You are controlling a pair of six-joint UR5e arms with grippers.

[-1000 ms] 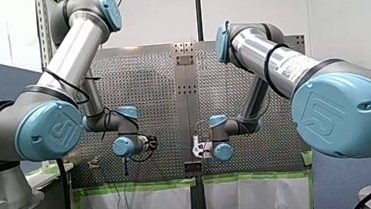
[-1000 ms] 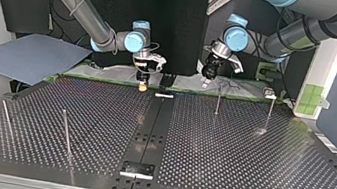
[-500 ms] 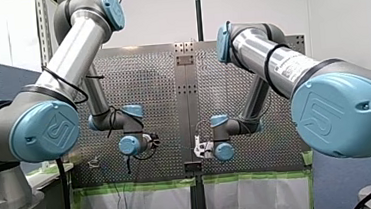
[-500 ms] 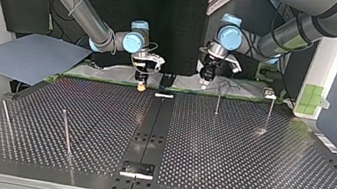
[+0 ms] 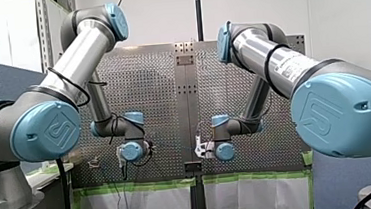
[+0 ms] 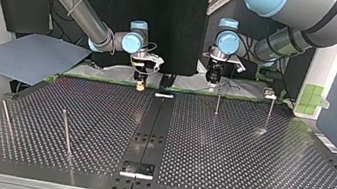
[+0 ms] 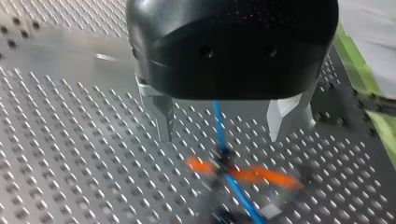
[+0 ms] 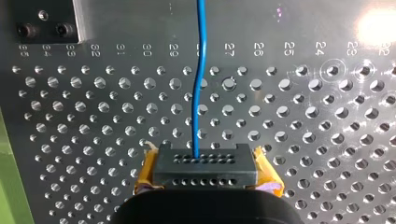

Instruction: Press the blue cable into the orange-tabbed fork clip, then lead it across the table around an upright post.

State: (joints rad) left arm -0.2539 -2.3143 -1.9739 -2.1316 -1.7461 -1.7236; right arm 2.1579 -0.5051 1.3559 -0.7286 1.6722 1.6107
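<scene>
**Blue cable: loose between the left claw's fingers, pinched by the right claw**

In the left wrist view, my left claw [image 7: 222, 138] is seen released. Its metal fingers [image 7: 161, 116] are spread wide and nothing is gripped. The blue cable [image 7: 217, 122] comes out from under the black claw body and runs through the gap, touched by neither finger. Just ahead of the fingertips, the orange-tabbed fork clip [image 7: 243, 171] is crossed by the cable, right between its two orange tabs. That bit is blurred, so whether the cable is properly seated can't be told.

In the right wrist view, my right claw [image 8: 205, 169] is clenched on the cable. The yellow pads [image 8: 145, 178] are closed in against a black block [image 8: 204, 163], and the cable is led out of its middle, straight ahead over the perforated desk [image 8: 303, 116].

In the top view, both claws are found at the desk's far edge: the right one at about 11 o'clock, the left at about 1. An upright post [image 6: 218, 102] is stood just beside the left claw, at its 5 o'clock. A second post [image 6: 269, 112] is at that one's 3 o'clock. Two more posts [image 6: 66, 132] are at the view's 8 o'clock, well apart from both claws.
</scene>
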